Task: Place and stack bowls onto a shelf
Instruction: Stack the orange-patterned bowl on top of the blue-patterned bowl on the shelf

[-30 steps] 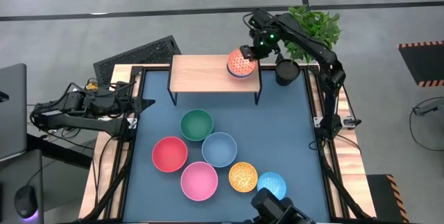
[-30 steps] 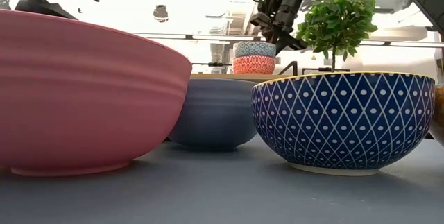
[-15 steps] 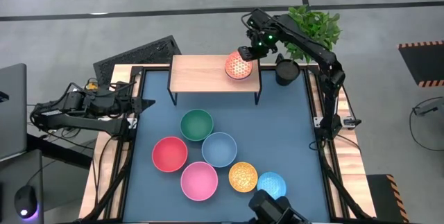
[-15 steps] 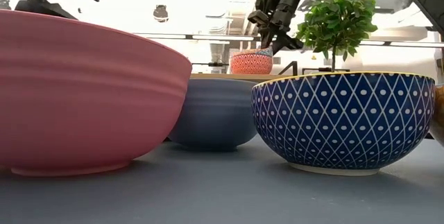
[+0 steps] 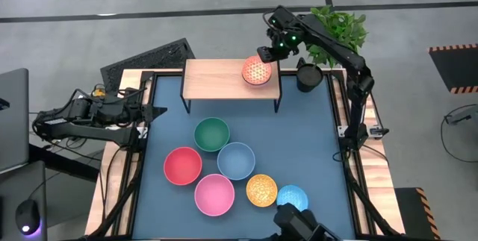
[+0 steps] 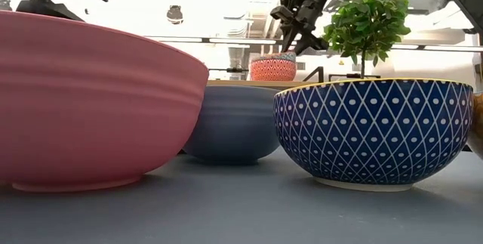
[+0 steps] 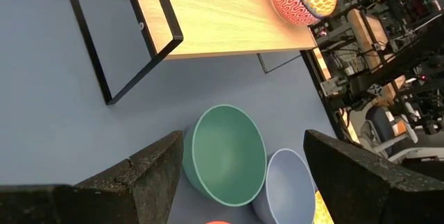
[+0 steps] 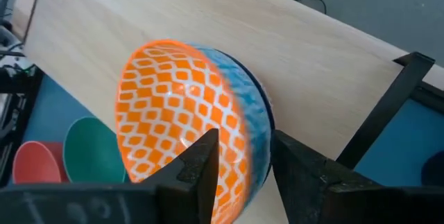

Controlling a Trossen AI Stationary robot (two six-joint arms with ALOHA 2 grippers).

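On the right end of the light-wood shelf (image 5: 220,80) two small patterned bowls sit nested. The white-blue one with the orange-diamond inside (image 8: 177,120) rests in the orange-red one (image 6: 273,69). My right gripper (image 8: 246,158) hovers just above the stack's right rim, open, with a finger on either side of the rim and not touching it. My left gripper (image 7: 239,175) waits open at the table's left edge (image 5: 153,111). The green (image 5: 212,134), red (image 5: 183,166), grey-blue (image 5: 236,160), pink (image 5: 214,194), yellow (image 5: 261,189) and bright blue (image 5: 292,196) bowls stand on the blue table.
A black cup (image 5: 308,76) and a potted plant (image 5: 340,24) stand right of the shelf, close to my right arm. The left half of the shelf board is bare. The loose bowls cluster at the table's near middle. Bare blue tabletop lies on both sides of them.
My right gripper has lowered the white-blue bowl into the orange-red bowl on the shelf. It has then risen a little and drawn back toward the far edge, leaving the bowl nested. The stack has shifted slightly toward the table's left.
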